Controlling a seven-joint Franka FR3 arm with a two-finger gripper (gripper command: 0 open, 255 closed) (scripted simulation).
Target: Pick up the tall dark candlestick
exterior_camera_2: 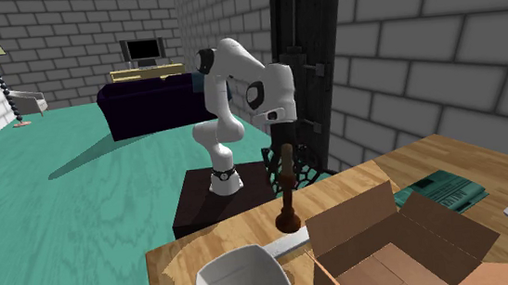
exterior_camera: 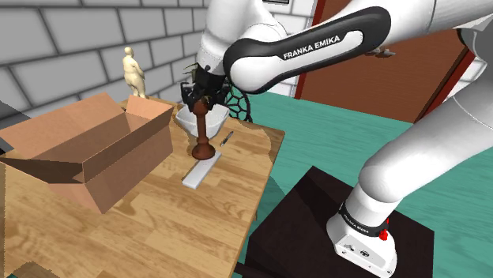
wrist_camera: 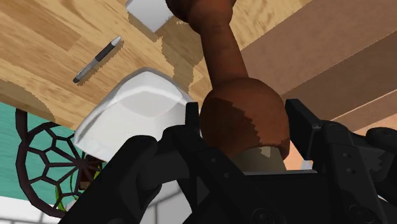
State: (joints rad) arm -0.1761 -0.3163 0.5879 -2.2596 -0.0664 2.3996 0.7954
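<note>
The black pincer (wrist_camera: 247,114) straddles the round knob at the top of the brown candlestick (exterior_camera: 203,130), one finger on each side. From the wrist view the fingers appear to press against the knob, so the pincer looks clenched on it, though contact is hard to confirm. The candlestick stands upright on the wooden surface (exterior_camera: 158,213), its base just at the far end of a flat white slab (exterior_camera: 197,172). A white tub (exterior_camera: 196,118) sits just beyond it, and a pen (exterior_camera: 226,140) lies near it toward the shoulder view's right. An open cardboard box (exterior_camera: 87,146) stands to the shoulder view's left, apart from the candlestick.

The step in hand seems to be the grasp itself, with the lift not yet made. The next move likely calls for a firm hold and a straight upward pull, keeping the tall stem from tilting toward the tub or box.
</note>
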